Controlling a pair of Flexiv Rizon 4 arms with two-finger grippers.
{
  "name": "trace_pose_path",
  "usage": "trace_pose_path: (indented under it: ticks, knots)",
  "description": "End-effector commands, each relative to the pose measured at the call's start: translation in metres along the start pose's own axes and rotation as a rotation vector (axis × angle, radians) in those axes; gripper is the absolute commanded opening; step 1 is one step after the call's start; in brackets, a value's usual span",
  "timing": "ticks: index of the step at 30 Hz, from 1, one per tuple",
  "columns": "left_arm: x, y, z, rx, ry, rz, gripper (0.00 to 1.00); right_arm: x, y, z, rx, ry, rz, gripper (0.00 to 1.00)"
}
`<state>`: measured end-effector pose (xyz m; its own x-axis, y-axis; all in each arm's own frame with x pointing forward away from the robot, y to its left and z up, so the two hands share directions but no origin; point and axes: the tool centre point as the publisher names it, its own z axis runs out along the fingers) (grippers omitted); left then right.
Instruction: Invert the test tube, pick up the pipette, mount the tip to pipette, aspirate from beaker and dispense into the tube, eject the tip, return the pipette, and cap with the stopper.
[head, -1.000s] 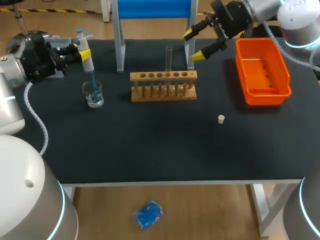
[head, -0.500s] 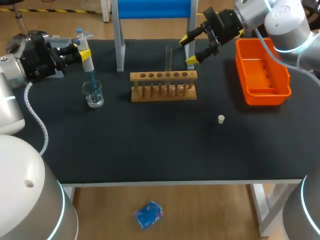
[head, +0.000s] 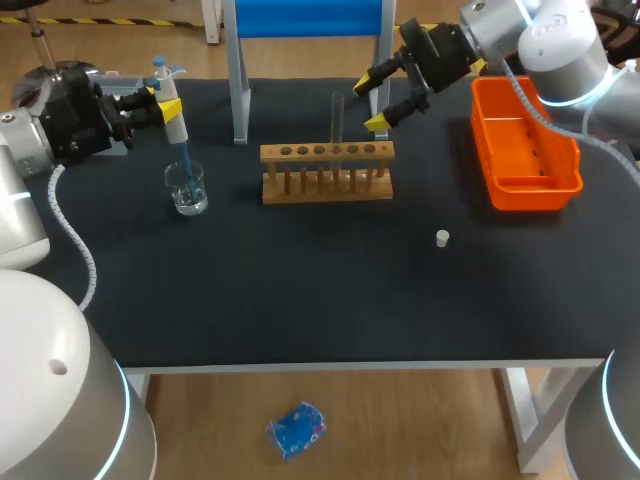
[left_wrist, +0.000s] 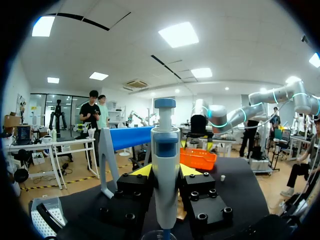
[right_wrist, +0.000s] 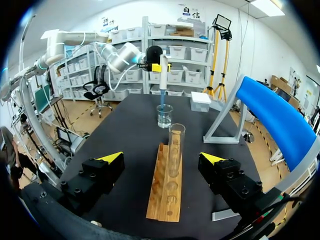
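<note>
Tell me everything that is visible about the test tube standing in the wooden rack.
The test tube is a clear cylinder that looks like glass, with its open mouth up and uncapped. It stands upright in one hole of the wooden rack, and only the rack touches it. It looks empty, though this is hard to tell. It is ahead of the open right gripper, in line with the gap between the fingers, which do not touch it.

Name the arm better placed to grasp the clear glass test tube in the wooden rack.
Right. The right gripper is open, with the clear glass test tube just ahead; the left gripper is shut on the white pipette dipped in the glass beaker.
</note>
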<state>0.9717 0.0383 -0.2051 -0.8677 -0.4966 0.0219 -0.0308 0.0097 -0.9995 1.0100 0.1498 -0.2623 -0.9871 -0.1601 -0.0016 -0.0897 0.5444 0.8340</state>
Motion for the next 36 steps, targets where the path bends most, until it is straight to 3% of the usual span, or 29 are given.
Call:
trace_pose_path:
  ticks: [1,36]
  knots:
    - [0.0001,-0.0003,0.0,0.0,0.0,0.0,0.0,-0.0052,-0.0018,0.0022,0.003,0.004,0.002,1.0]
    - [0.0016,-0.0016,-0.003,-0.009,-0.004,0.003,0.0,-0.0065,-0.0012,0.0016,0.027,-0.015,0.001,1.0]
